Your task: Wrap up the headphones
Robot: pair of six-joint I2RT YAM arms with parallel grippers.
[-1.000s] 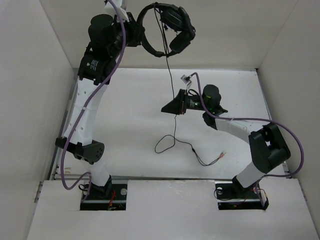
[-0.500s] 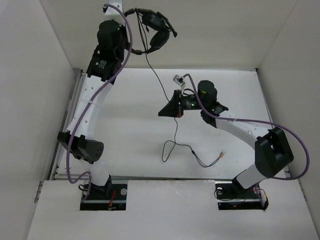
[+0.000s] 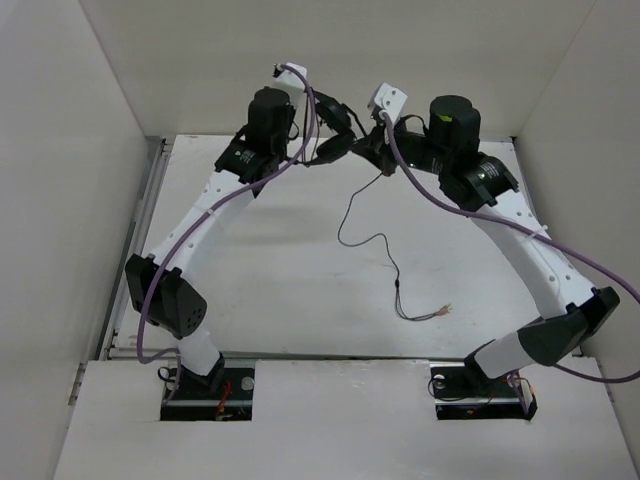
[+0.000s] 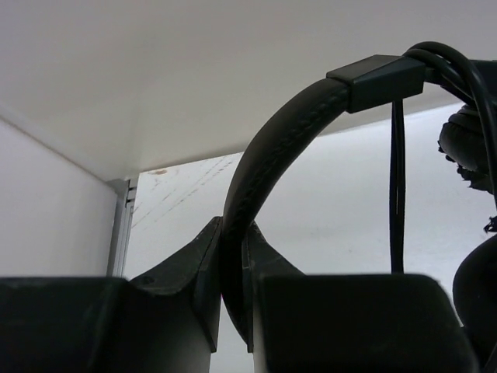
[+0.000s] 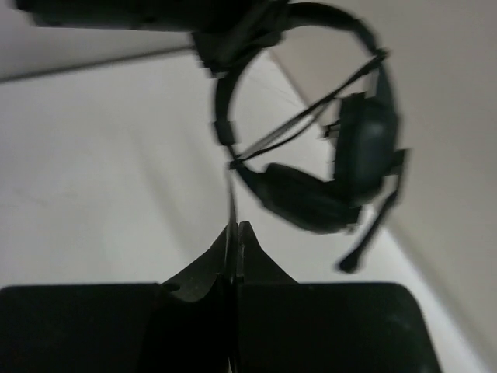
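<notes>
The headphones (image 3: 333, 148) hang in the air over the back of the table, between my two grippers. My left gripper (image 3: 318, 128) is shut on the padded headband (image 4: 260, 159), which arches up and to the right out of its fingers (image 4: 268, 256). An earcup (image 5: 366, 148) and the mic boom show in the right wrist view. My right gripper (image 3: 376, 150) sits just right of the headset and is shut on the thin black cord (image 5: 232, 203). From there the cord (image 3: 352, 215) drops to the table, and its reddish wire tips (image 3: 441, 311) lie at the front right.
White walls box in the table on three sides; the back wall (image 3: 330, 60) stands close behind both grippers. A metal rail (image 3: 150, 200) runs along the left table edge. Both arm bases (image 3: 210, 385) sit at the near edge.
My left arm brought the headphones down and to the right. My right gripper closed on the cord and travelled up and back to the headset. The cord's slack loop on the table straightened out.
</notes>
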